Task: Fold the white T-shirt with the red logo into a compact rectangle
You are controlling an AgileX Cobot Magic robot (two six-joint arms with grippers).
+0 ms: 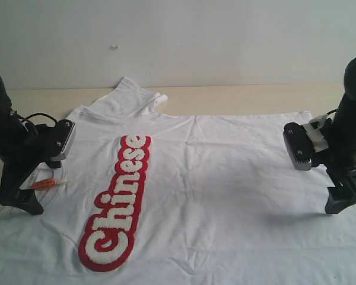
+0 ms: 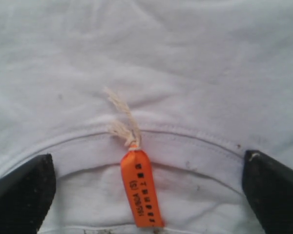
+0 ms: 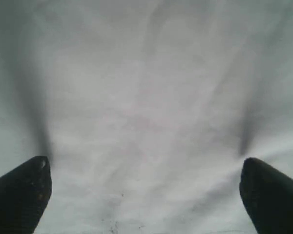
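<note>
The white T-shirt lies spread flat on the table, its neck toward the left. The red logo faces up on the left half. My left gripper stands open over the ribbed neckline, one finger on each side of the small orange neck tag, holding nothing. That tag also shows in the exterior view as an orange neck tag beside the left arm. My right gripper hangs open over plain white cloth at the shirt's right edge, its fingers wide apart.
One sleeve sticks out toward the back wall. A strip of bare beige table runs behind the shirt. The two black arms reach in from the far left and far right of the cloth.
</note>
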